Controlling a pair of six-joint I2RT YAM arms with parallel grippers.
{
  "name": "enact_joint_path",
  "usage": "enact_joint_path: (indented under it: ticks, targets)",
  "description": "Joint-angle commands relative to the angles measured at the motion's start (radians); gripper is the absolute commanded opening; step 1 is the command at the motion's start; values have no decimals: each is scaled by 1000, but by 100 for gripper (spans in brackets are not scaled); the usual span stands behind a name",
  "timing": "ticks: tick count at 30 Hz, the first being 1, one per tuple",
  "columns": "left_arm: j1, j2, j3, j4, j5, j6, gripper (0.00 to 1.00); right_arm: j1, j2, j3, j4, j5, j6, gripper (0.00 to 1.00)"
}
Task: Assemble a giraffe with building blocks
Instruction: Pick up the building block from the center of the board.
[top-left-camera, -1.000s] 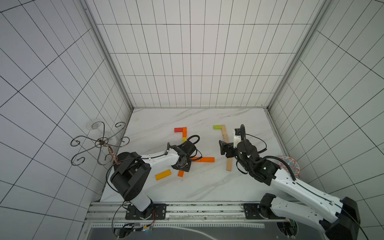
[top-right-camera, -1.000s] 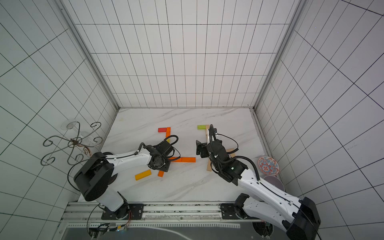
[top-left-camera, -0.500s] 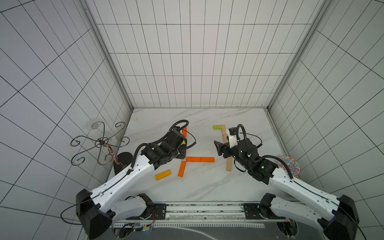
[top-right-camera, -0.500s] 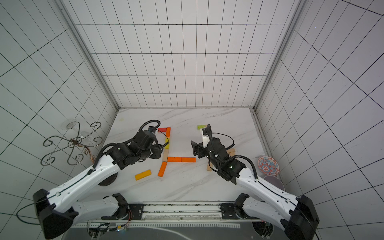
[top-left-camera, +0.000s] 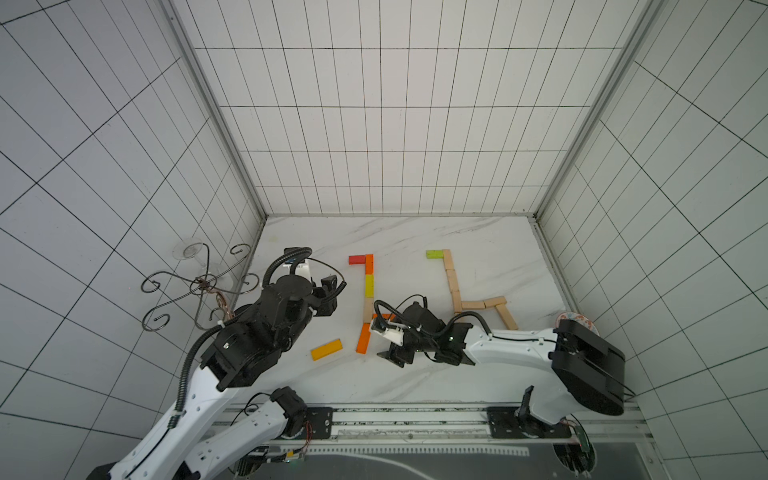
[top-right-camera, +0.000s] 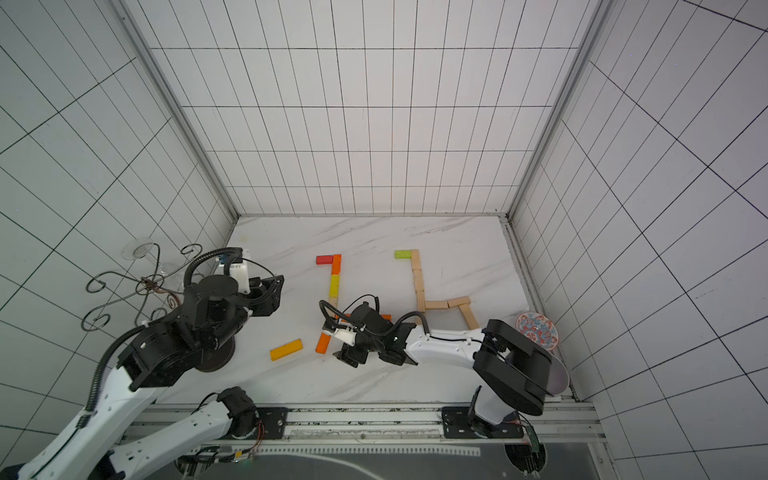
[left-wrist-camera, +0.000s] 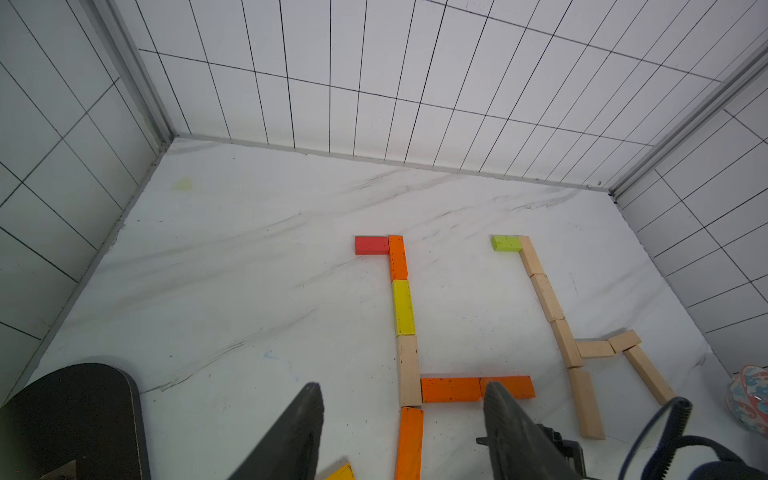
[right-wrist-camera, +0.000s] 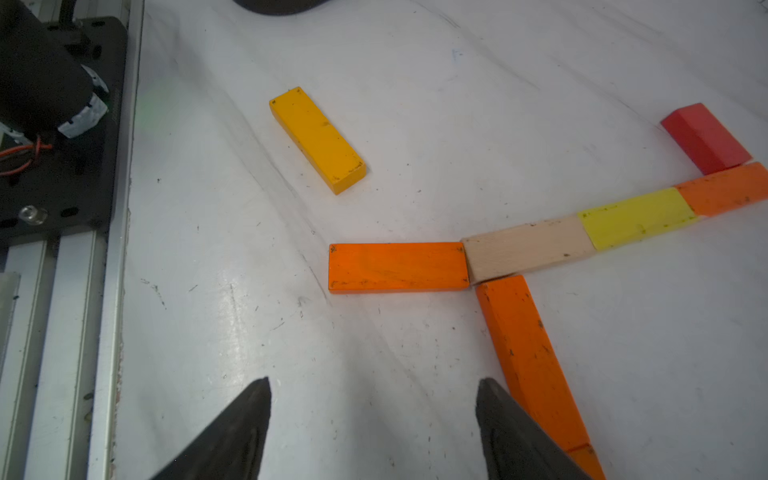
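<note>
Building so far: coloured giraffe (top-left-camera: 368, 286) lies flat on the counter (top-left-camera: 415, 382), left of centre. A red block (left-wrist-camera: 371, 244) is the head. The neck (left-wrist-camera: 403, 307) is orange, yellow and plain-wood pieces end to end. Two orange blocks (left-wrist-camera: 451, 389) run sideways as the body, and one orange leg (right-wrist-camera: 397, 267) sits below the neck.
Pattern: wooden giraffe (top-left-camera: 456, 291) with a green block (top-left-camera: 434, 254) for a head lies near it and has two legs. It appears to serve as the model, which would explain the matching layout.
Outstanding: amber block (right-wrist-camera: 318, 139), loose and askew, apart from the orange leg. Judged to be the missing rear leg.
Right hand (right-wrist-camera: 372, 382): low over the counter beside the orange leg, jaws fairly wide, nothing between them. It faces the amber block, likely lined up to collect it.
Left hand (left-wrist-camera: 402, 388): raised clear on its own side, jaws part-spread, empty. Judged parked to leave room.
Change, left arm: a second ago it was bent low with its hand at the orange blocks. Now it is drawn back and lifted.
Change, right arm: it was over by the wooden giraffe. Now it has swung across to the coloured one.
Change, orange leg: earlier mostly hidden under the left hand, so how it lay then is unclear. Now it lies in line with the neck, touching its base.
</note>
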Motion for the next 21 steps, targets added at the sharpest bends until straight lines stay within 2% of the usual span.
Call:
enact_joint_path:
  ticks: [1, 10, 21]
  targets:
    - [6, -44, 11, -6, -40, -19, 62, 16, 62, 201, -14, -99, -169, 78]
    - [6, -115, 5, -20, -41, -21, 63, 44, 320, 498, -185, -146, -332, 78]
    - [6, -155, -5, -41, -47, -25, 64, 67, 556, 782, -304, -150, -326, 78]
